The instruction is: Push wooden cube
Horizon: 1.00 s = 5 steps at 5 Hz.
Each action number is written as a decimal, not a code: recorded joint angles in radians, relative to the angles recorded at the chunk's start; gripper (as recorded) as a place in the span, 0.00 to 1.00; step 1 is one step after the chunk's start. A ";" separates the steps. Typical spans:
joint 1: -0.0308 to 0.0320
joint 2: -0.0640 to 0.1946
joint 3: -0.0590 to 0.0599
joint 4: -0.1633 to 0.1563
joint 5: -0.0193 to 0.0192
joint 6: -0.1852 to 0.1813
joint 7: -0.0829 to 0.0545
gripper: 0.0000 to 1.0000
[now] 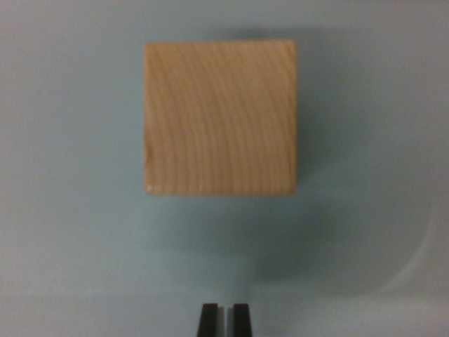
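Observation:
A light wooden cube (pixel 220 118) with curved grain lines fills the upper middle of the wrist view, resting on a pale grey-green surface. Its top face is what shows, slightly blurred. At the bottom edge of the view the two black fingertips of my gripper (pixel 224 319) stand side by side with only a thin pale slit between them, so the gripper is shut on nothing. The tips sit below the cube's lower edge in the picture, apart from it, roughly in line with its middle.
The pale surface (pixel 70 232) surrounds the cube on all sides. A soft dark shadow (pixel 330 260) lies below and to the right of the cube.

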 joint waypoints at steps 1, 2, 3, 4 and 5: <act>0.0022 0.023 0.006 0.030 0.0060 0.008 0.004 1.00; 0.0022 0.023 0.006 0.030 0.0060 0.008 0.004 1.00; 0.0052 0.052 0.015 0.070 0.0140 0.019 0.010 1.00; 0.0052 0.052 0.015 0.070 0.0140 0.019 0.010 1.00; 0.0083 0.083 0.024 0.112 0.0221 0.030 0.016 1.00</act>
